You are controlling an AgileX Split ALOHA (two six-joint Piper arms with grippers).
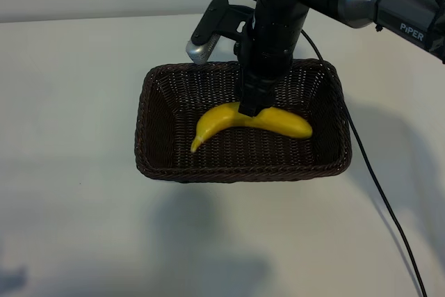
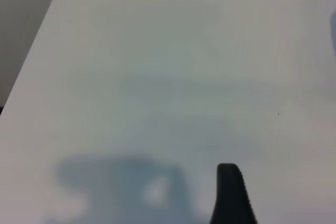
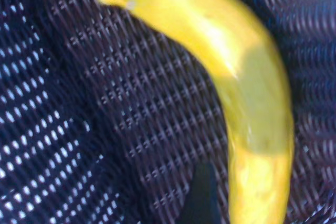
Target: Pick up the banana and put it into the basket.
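The banana [image 1: 278, 120] lies on the floor of the basket [image 1: 160, 172], near the middle, with its long axis running across the basket and its curve arching toward the far wall. In the exterior view its thin stem tip points to the left and toward the near rim, and its thicker end lies to the right. In the right wrist view the banana [image 3: 247, 103] rests directly on the dark woven bottom, and one dark finger [image 3: 199, 198] of the gripper stands just beside it with a narrow strip of weave showing between them, so on this side the finger does not press the fruit. The right gripper [image 1: 250, 109] points almost straight down into the basket and sits over the middle of the banana; in the exterior view its tip covers a small part of the fruit's far edge. Whether its fingers are spread or closing on the banana I cannot tell, because the other finger is hidden. The basket stands on a white table [image 1: 69, 102], with the right arm [image 1: 278, 12] reaching over its far rim. The left wrist view shows only bare table [image 2: 157, 51] and one dark fingertip [image 2: 231, 192] of the left gripper; its state I also cannot tell.
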